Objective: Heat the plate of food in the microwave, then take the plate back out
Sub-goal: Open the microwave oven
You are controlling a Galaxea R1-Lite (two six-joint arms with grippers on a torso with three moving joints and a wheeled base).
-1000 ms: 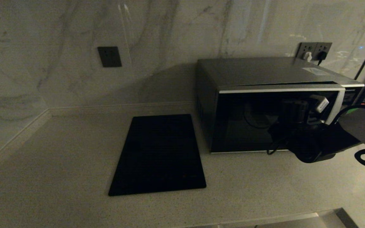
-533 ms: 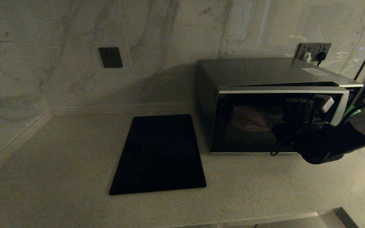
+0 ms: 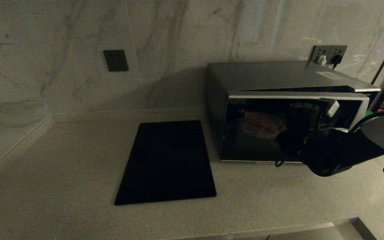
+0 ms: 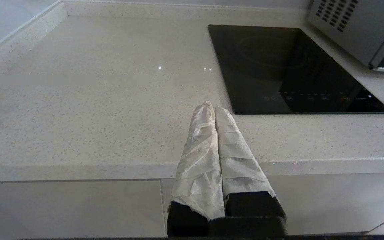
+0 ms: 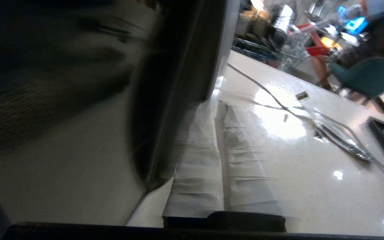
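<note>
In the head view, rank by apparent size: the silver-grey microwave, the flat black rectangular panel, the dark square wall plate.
1. Silver-grey microwave, largest.
2. Flat black rectangular panel on the counter, somewhat smaller, though it lies nearer the camera.
3. Dark square wall plate, by far the smallest, and farthest back.

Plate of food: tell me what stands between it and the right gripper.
The microwave door does. The plate of food sits inside, dimly visible through the dark glass. The door is only slightly ajar at its right edge, where the shut right gripper sits outside against it. The left gripper is parked, shut, over the counter's front edge.
</note>
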